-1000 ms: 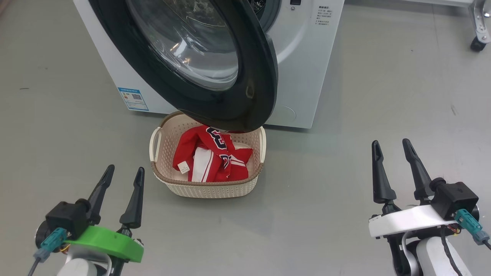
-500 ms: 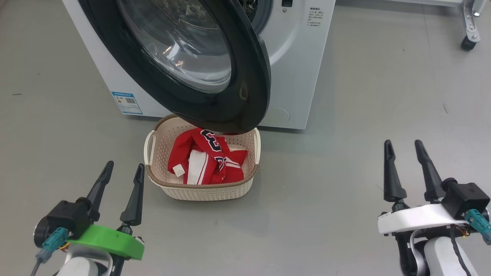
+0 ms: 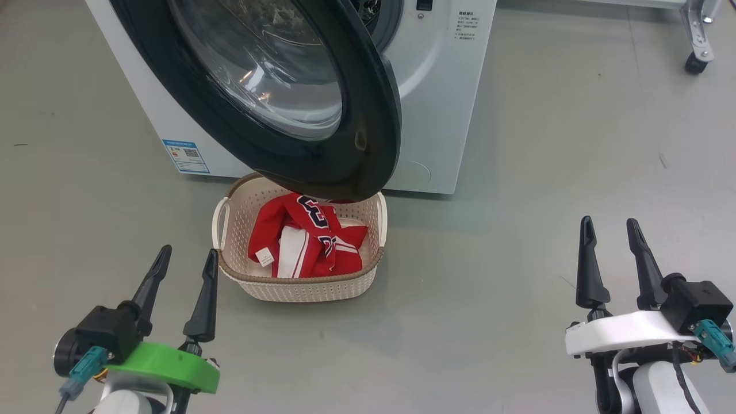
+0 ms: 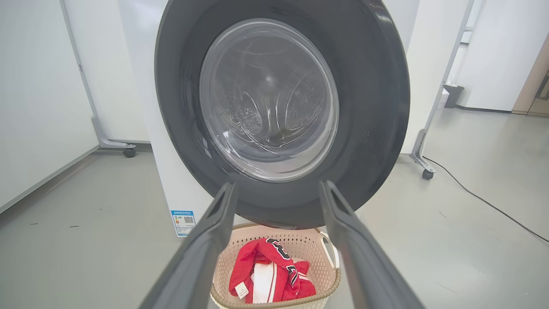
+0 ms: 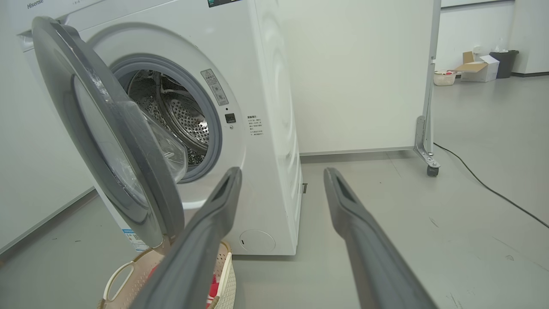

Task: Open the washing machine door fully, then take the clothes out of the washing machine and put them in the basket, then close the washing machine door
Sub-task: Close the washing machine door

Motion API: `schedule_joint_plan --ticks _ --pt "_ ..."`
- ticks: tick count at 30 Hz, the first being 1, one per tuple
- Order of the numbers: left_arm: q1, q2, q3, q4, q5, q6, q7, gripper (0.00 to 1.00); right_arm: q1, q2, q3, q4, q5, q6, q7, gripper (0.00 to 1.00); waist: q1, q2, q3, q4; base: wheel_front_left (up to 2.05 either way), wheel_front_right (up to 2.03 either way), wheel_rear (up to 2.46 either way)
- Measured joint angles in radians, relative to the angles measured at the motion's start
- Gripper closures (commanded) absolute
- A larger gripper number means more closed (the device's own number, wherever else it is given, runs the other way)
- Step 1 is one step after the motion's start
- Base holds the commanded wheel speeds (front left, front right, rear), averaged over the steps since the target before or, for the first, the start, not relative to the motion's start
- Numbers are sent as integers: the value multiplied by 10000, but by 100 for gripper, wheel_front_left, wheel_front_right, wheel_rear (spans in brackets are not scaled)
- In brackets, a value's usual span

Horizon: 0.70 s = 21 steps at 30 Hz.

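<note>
Two hands, both released, fingers spread, nothing in either. Left hand [image 3: 189,250] hangs low at left and right hand [image 3: 608,219] low at right, each well apart from the basket [image 3: 299,280]. Basket sits on the floor [image 3: 517,172] just before the washer [image 3: 443,86], its far rim under the door [image 3: 368,115]. Clothes [image 3: 287,230], red with a white panel, lie bunched inside the basket. Door stands partly open, free edge to the right. Drum [image 5: 180,116] shows behind it.
</note>
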Motion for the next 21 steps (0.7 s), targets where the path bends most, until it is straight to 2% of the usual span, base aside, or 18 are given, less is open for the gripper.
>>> schedule_joint_plan --ticks 21 --pt "54 -313 182 6 221 -2 2 0 -12 44 -4 -209 -75 109 -2 0 0 0 114 45 0 0 0"
